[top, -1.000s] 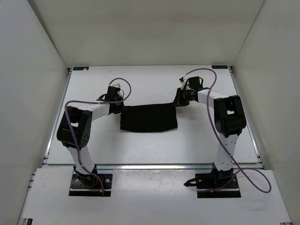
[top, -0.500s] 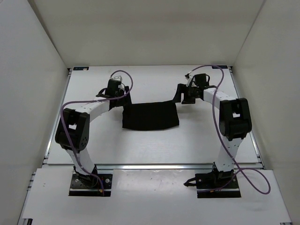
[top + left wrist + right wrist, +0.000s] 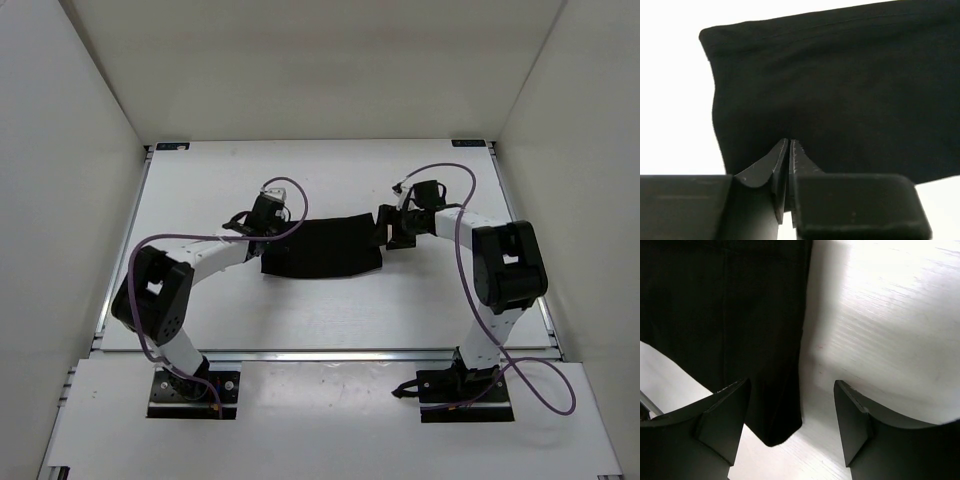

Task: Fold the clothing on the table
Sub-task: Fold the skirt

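Observation:
The clothing (image 3: 320, 249) is a black cloth lying flat as a wide band in the middle of the white table (image 3: 200, 300). My left gripper (image 3: 262, 235) is at its left end. In the left wrist view the clothing (image 3: 840, 90) fills the scene ahead, and the left gripper (image 3: 789, 141) hovers over its near edge, jaws almost touching, with no fabric visible between them. My right gripper (image 3: 392, 228) is at the right end. In the right wrist view the right gripper (image 3: 791, 385) is open and straddles a corner of the clothing (image 3: 715, 315).
White walls (image 3: 70, 200) close in the table on three sides. A metal rail (image 3: 330, 354) runs along the near edge, in front of both arm bases. Purple cables (image 3: 455, 200) loop over each arm.
A second ago both grippers held the cloth's ends stretched between them. Both have let go. The left gripper has moved right onto the cloth's left end and closed, and the right one has come nearer.

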Tool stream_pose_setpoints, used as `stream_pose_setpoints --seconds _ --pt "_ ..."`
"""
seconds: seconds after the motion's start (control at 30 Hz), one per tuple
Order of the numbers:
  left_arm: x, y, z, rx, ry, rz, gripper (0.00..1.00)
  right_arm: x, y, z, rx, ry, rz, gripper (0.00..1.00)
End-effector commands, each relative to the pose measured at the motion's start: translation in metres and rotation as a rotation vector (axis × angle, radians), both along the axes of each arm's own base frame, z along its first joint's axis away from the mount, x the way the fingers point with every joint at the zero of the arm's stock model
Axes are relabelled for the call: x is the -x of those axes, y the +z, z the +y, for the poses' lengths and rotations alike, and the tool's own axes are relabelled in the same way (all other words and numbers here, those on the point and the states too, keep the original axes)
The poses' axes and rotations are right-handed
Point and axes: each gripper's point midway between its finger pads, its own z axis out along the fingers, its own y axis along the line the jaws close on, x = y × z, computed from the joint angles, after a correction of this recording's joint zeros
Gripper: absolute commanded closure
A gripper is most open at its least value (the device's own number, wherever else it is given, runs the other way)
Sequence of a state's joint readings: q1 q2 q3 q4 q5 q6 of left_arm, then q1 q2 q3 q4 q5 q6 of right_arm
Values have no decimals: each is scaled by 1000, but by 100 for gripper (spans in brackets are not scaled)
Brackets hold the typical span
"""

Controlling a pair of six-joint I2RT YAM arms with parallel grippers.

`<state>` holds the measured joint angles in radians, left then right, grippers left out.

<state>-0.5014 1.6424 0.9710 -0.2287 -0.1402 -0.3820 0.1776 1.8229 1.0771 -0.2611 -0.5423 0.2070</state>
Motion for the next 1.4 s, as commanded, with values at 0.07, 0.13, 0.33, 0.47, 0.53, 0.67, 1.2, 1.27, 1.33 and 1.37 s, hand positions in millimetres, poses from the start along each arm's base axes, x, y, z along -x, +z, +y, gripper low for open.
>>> stream_pose_setpoints --seconds 0.07,0.13,0.33,0.47,0.53,0.67,1.2,1.27,1.33,1.37 --pt "-5 -10 23 -53 79 15 94 -7 -4 17 -20 40 -15 35" --pt "-3 -24 31 -77 99 52 100 -7 -10 17 -19 33 6 41" --pt "-12 -43 24 -108 85 91 100 9 -41 15 15 17 111 54" --pt "-15 -50 16 -143 67 120 100 13 -50 15 14 2 144 70" --pt "-15 -52 12 -142 51 129 100 12 -53 16 4 1 157 82" --pt "-16 -57 8 -95 48 187 100 2 -51 18 -17 -3 172 100" --pt "7 -73 -84 111 -128 307 100 -84 111 33 138 81 -103 100" --pt "-1 -70 -92 137 -132 294 100 -79 117 51 115 119 -121 100" --pt "-8 -68 -96 163 -126 289 100 -68 114 76 108 160 -123 100" --pt "-8 -67 -99 170 -129 290 100 -64 114 81 107 171 -125 100"
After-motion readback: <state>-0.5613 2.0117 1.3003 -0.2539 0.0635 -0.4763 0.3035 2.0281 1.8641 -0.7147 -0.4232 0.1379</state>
